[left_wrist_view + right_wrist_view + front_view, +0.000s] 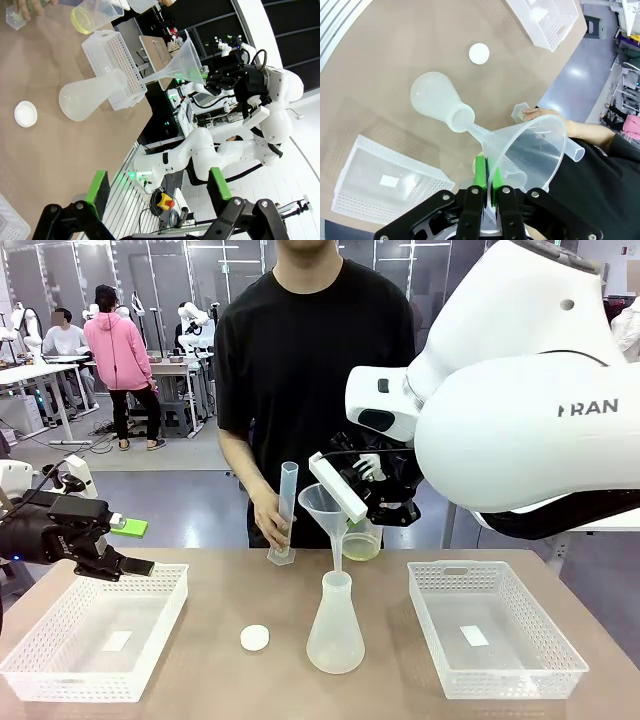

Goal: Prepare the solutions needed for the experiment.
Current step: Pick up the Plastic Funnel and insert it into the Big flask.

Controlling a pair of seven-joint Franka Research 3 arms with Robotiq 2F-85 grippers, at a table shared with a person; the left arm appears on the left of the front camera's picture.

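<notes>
Sitting nearest: we see a white cap [255, 638] just left of the conical flask [335, 628], between the left basket [60, 675] and the right basket [520, 678].
Left gripper [128, 546]: jaws spread wide, nothing in them, over the left basket.
Right gripper [385, 502]: clamped on the funnel [335, 508] rim; stem tip at the flask mouth.
Solutions [362, 546]: pale yellow, shallow, in a beaker [375, 538] just behind our funnel.
Far side: the person's hand [270, 528] holds a graduated cylinder [288, 502], base on the table [220, 590].
</notes>
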